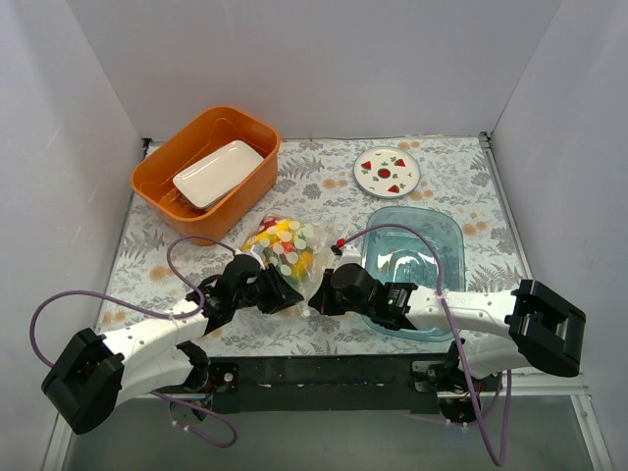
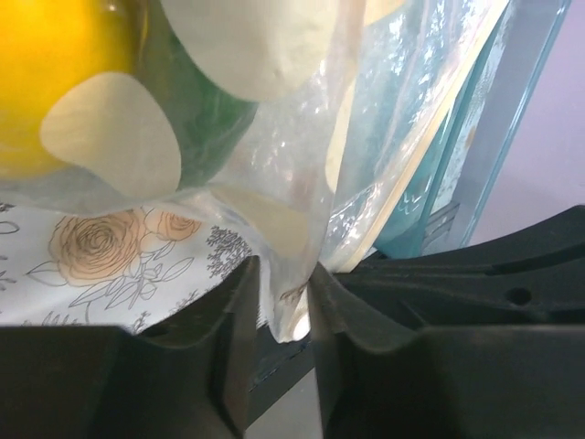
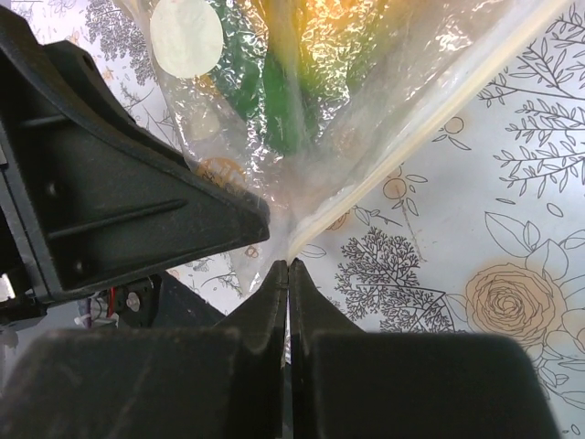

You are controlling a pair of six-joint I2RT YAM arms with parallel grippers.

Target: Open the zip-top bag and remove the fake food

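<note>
Pulling the bag (image 1: pixel 282 245) open at its near end, with a claw on each side of the lip. Lies a little in from the middle of the counter's near edge, plump with plastic food (image 1: pixel 278 235): yellow, green and red pieces, all inside behind the white dots. Held by the left claw (image 2: pixel 283 274), narrowed onto a fold of clear film that passes between the fingers. Held too by the right claw (image 3: pixel 289 267), closed tight on the very edge of the plastic with no gap showing. Apparently not yet unsealed.

Draw the two claws apart slowly, left toward the left edge and right toward the right edge. Stay low over the counter, peeling the zip rather than lifting the whole bag. Keep both pinches firm, minding thin, slippery film likely to slide out of the left claw's looser hold. Watch for the blue tray (image 1: pixel 417 245) just beside the right claw, toward the right edge. No hindrance from the orange bin (image 1: pixel 157 182) holding a white dish (image 1: pixel 218 173) at the far left corner, nor from the strawberry plate (image 1: pixel 387 172) near the far edge.
</note>
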